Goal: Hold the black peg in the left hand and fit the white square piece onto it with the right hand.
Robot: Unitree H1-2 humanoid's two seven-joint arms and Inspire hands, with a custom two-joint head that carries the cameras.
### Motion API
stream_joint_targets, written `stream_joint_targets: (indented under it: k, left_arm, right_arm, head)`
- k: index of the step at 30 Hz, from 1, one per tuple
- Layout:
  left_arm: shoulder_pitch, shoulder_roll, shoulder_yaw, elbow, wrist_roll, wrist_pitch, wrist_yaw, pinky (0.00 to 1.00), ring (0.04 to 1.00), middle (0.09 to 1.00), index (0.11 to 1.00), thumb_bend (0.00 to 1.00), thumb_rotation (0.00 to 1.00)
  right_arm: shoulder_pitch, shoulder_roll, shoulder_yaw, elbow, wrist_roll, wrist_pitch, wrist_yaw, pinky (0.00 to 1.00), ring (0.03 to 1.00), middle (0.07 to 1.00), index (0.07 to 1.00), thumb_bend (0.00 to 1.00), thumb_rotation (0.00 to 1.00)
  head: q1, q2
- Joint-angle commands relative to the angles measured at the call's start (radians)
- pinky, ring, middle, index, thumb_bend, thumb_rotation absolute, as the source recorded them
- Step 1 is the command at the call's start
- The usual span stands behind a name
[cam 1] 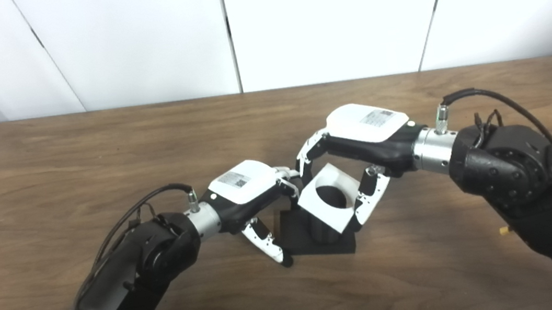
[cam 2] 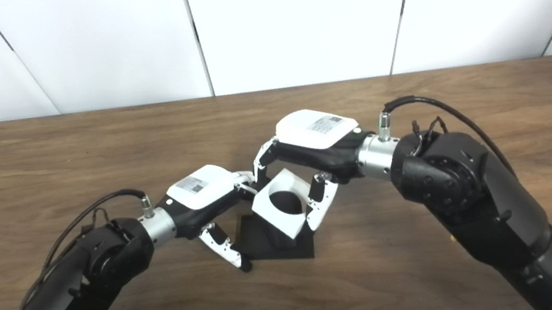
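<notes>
Wood table [cam 1: 97, 161]; left hand [cam 1: 246, 187] grips black peg [cam 1: 317, 234]; right hand [cam 1: 358, 137] clasps white square piece [cam 1: 326, 199]; labels unreadable.

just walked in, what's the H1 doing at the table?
It is doing a peg fit. The left hand steadies the black peg, which stands on its flat square base on the wooden table. The right hand holds the white square piece, tilted, with its round hole over the top of the peg. The piece is not seated flat; how far the peg has entered the hole cannot be told.
</notes>
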Motion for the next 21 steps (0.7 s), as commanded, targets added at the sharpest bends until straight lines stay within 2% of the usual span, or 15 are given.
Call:
stream_joint_targets:
  k: [1, 21]
  left_arm:
    - [0.017, 0.001, -0.039, 0.026, 0.04, 0.015, -0.069, 0.85, 0.921, 0.925, 0.492, 0.52, 0.07]
    - [0.019, -0.01, -0.04, 0.027, 0.038, 0.02, -0.07, 0.84, 0.924, 0.934, 0.492, 0.52, 0.07]
  right_arm:
    - [-0.024, 0.008, -0.001, -0.004, 0.007, -0.033, -0.023, 0.78, 0.788, 0.748, 0.48, 0.52, 0.13]
    - [-0.006, 0.051, 0.05, 0.04, -0.003, -0.053, -0.024, 0.76, 0.778, 0.736, 0.478, 0.52, 0.13]
  head:
    - [0.001, 0.001]
    - [0.005, 0.012]
